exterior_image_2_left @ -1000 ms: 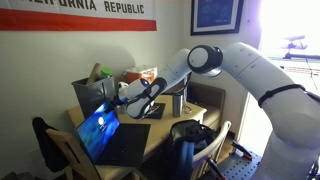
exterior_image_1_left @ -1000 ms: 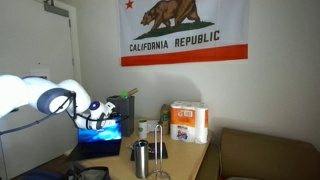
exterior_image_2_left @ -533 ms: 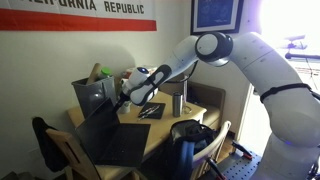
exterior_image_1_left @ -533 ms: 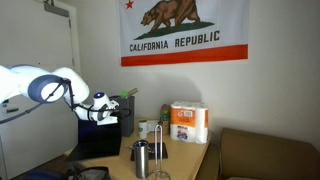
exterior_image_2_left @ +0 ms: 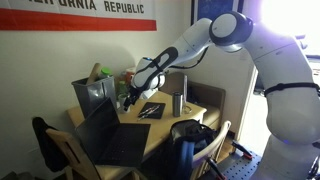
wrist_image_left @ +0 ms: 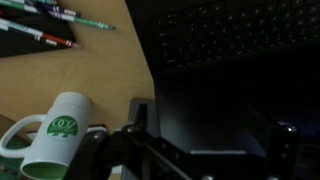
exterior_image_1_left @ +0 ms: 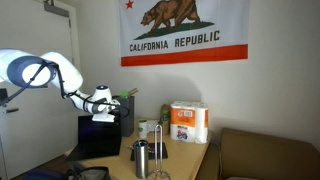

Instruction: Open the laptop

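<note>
The laptop is open on the wooden table in both exterior views [exterior_image_1_left: 99, 137] [exterior_image_2_left: 112, 138]. Its lid stands nearly upright and the screen looks dark. My gripper [exterior_image_1_left: 103, 108] [exterior_image_2_left: 128, 99] is in front of the lid, clear of its top edge. In the wrist view the laptop's keyboard [wrist_image_left: 232, 35] is at the upper right and the dark lid fills the space below it. My gripper [wrist_image_left: 212, 132] has its fingers [wrist_image_left: 141, 114] set wide apart, so it is open. They do not touch the lid.
A dark grey bin [exterior_image_2_left: 92, 95] stands behind the laptop. A white mug with a green logo [wrist_image_left: 55, 135] and pens [wrist_image_left: 55, 25] lie beside it. A steel cup [exterior_image_1_left: 141, 158], paper towel rolls [exterior_image_1_left: 189, 122] and a chair [exterior_image_2_left: 55, 150] are nearby.
The gripper has moved away from the lid. The lid has come up to nearly upright. The blue glow of the screen no longer shows.
</note>
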Motion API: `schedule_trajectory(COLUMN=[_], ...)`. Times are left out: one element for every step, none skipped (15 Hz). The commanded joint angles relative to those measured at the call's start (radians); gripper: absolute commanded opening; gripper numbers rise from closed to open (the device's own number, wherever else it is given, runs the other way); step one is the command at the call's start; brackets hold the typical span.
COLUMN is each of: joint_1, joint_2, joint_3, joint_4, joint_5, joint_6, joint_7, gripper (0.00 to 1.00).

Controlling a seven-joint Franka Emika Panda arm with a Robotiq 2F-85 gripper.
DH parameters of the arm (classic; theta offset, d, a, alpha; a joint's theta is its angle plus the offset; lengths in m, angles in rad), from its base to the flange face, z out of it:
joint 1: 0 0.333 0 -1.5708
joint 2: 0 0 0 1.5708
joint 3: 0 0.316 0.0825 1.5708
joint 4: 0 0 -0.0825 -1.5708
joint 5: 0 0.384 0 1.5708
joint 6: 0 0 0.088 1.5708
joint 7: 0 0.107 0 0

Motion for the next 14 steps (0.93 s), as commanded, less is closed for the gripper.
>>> schedule_trajectory(joint_1=[-0.06, -0.068, -0.068, -0.062, -0.06, -0.054, -0.045, -0.039, -0.03, -0.023, -0.013, -0.003, 0.006, 0.02], joint_2=[-0.125, -0.147, -0.172, -0.199, -0.221, -0.247, -0.271, -0.293, -0.316, -0.336, -0.354, -0.369, -0.382, -0.392], joint_3=[0.038, 0.039, 0.03, 0.016, 0.009, -0.002, -0.015, -0.023, -0.034, -0.041, -0.05, -0.057, -0.061, -0.067], joint_4=[-0.148, -0.173, -0.201, -0.229, -0.252, -0.279, -0.305, -0.324, -0.346, -0.366, -0.383, -0.4, -0.416, -0.436], joint_5=[0.14, 0.177, 0.206, 0.228, 0.251, 0.267, 0.277, 0.29, 0.295, 0.302, 0.302, 0.304, 0.311, 0.308], joint_6=[-0.088, -0.111, -0.133, -0.154, -0.174, -0.19, -0.197, -0.209, -0.215, -0.224, -0.232, -0.233, -0.226, -0.204], joint_7=[-0.065, -0.079, -0.084, -0.081, -0.083, -0.08, -0.075, -0.079, -0.076, -0.08, -0.079, -0.084, -0.094, -0.095], gripper=[1.0, 1.0, 1.0, 1.0, 1.0, 1.0, 1.0, 1.0, 1.0, 1.0, 1.0, 1.0, 1.0, 1.0])
